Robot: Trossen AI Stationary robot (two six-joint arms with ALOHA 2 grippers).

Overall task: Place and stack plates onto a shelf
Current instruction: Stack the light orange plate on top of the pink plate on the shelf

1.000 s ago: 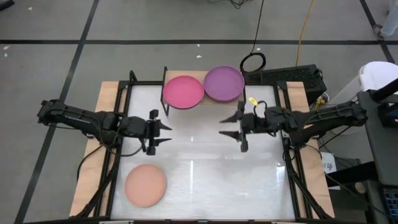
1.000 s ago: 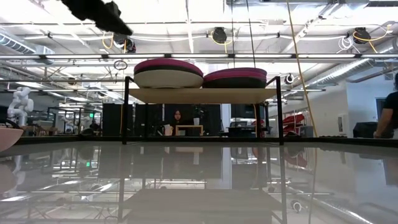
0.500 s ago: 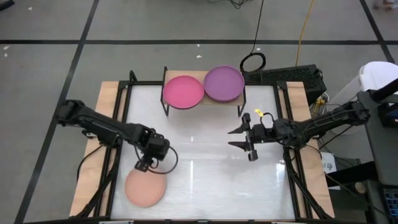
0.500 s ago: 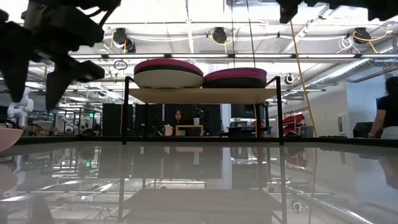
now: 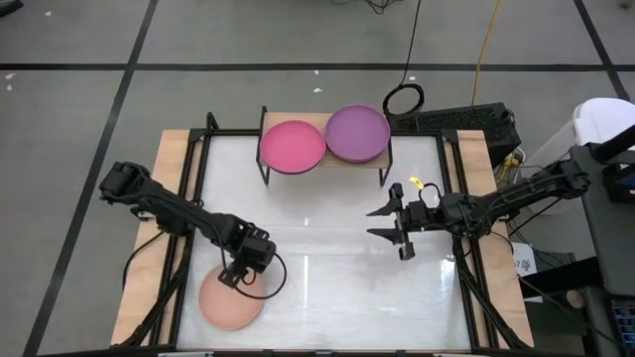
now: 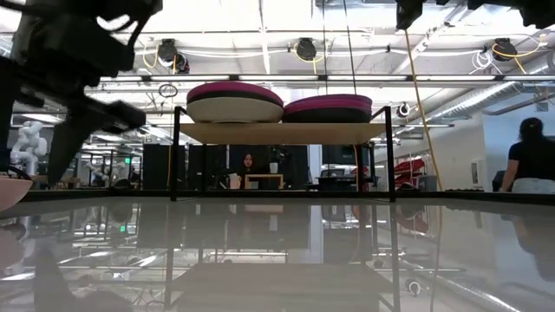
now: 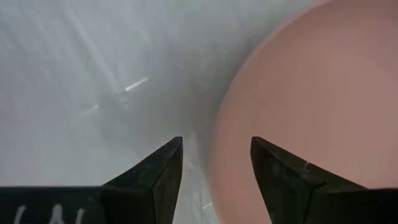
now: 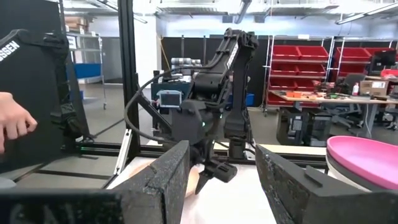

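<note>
The salmon plate (image 5: 226,305) lies flat on the white tabletop near its near-left corner. It fills the right part of the left wrist view (image 7: 311,106) and peeks in at the low view's left edge (image 6: 7,192). My left gripper (image 5: 236,279) (image 7: 216,144) is open and points down over the plate's far-right rim, one finger over the plate and one over bare table, touching nothing that shows. My right gripper (image 5: 370,223) (image 8: 222,152) is open and empty, held level above the table's right half. The shelf (image 5: 325,163) (image 6: 282,133) carries a pink-topped stack (image 5: 293,146) (image 6: 234,100) and a purple-topped stack (image 5: 357,133) (image 6: 328,107).
The shelf stands at the table's far edge, and white tabletop (image 5: 317,278) lies between the arms. Black frame posts (image 5: 194,188) run along both sides. A black cable ring (image 5: 404,98) lies beyond the shelf. A person (image 6: 527,160) stands at the right; a hand (image 8: 13,121) shows in the right wrist view.
My left arm has swung from the table's middle toward the near-left corner, tipped to point down and come low over the salmon plate's rim, staying open. My right gripper has drawn back a little toward the right and near edges, still open.
</note>
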